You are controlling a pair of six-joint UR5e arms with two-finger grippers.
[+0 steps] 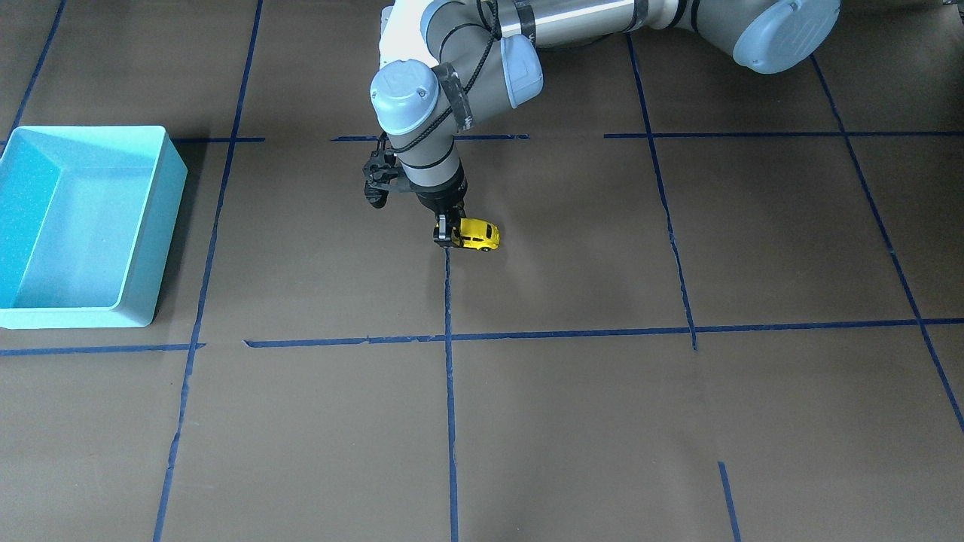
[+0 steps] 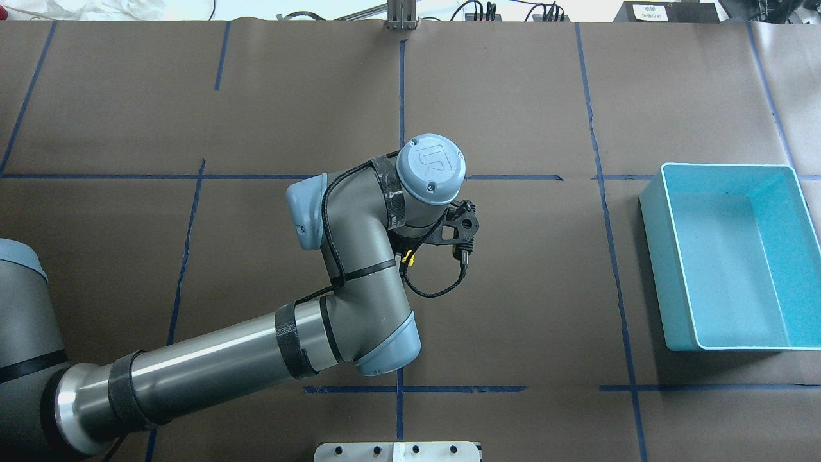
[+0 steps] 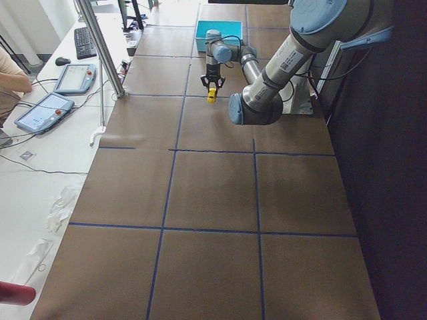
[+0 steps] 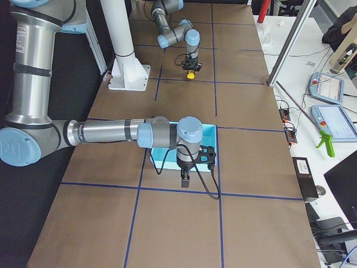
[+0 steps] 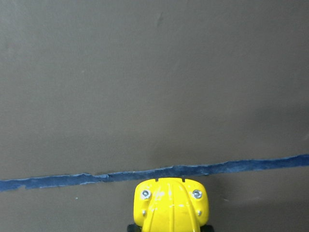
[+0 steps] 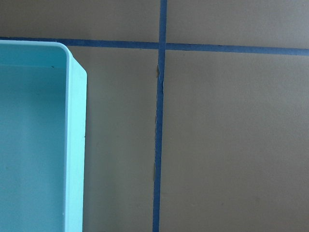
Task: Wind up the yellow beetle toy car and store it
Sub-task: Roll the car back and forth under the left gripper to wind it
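The yellow beetle toy car (image 1: pixel 480 235) is tiny and bright yellow, near a blue tape crossing at the table's middle. My left gripper (image 1: pixel 444 233) points straight down and is shut on one end of it. I cannot tell whether its wheels touch the paper. Its hood fills the bottom of the left wrist view (image 5: pixel 171 205). In the overhead view only a yellow sliver (image 2: pixel 409 259) shows under my wrist. My right gripper (image 4: pixel 184 180) shows only in the exterior right view, hanging in front of the turquoise bin (image 4: pixel 211 131). I cannot tell whether it is open or shut.
The turquoise bin (image 2: pixel 654 256) stands empty at the robot's right end of the table, with its rim in the right wrist view (image 6: pixel 75 145). Brown paper with blue tape lines (image 1: pixel 449 339) covers the table. Operator pendants (image 3: pixel 40 110) lie on a side bench.
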